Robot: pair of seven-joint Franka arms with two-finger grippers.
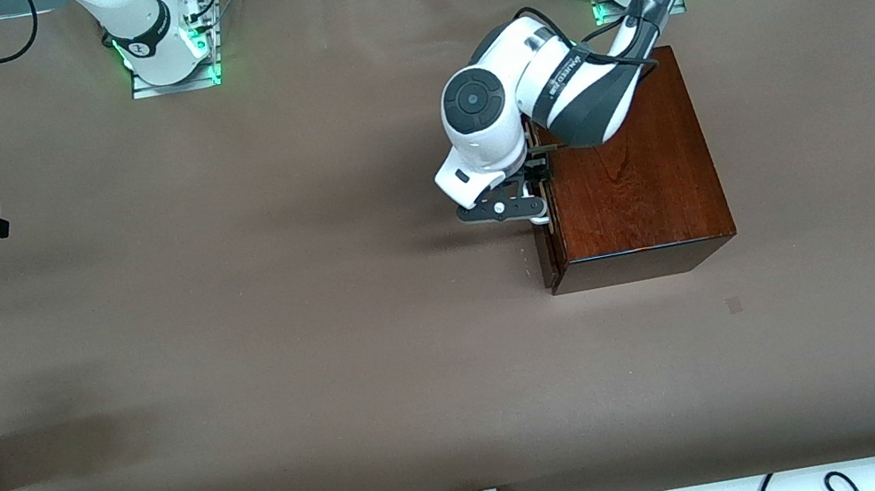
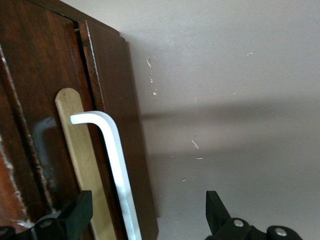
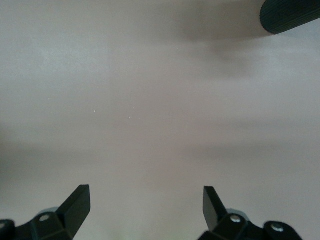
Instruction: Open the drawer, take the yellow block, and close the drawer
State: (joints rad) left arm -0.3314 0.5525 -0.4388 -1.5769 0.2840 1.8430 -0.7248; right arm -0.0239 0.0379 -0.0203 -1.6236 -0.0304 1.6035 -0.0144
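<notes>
At the wooden box (image 1: 628, 176), drawer (image 1: 546, 249) shut: left claw (image 2: 145, 212) spread open, straddling the white bar handle (image 2: 112, 165) to pull.
Right claw (image 3: 145, 207) waits open over bare desk (image 1: 278, 310); yellow block unseen, presumably inside.

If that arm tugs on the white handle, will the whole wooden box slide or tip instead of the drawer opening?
Probably not tip: the box is fairly tall but sits flat on the table. It looks like solid, glossy wood, so likely heavy enough to stay put, though it might creep on the smooth covering. The handle looks stiff; the left gripper's open fingers straddle it on the drawer front.
</notes>
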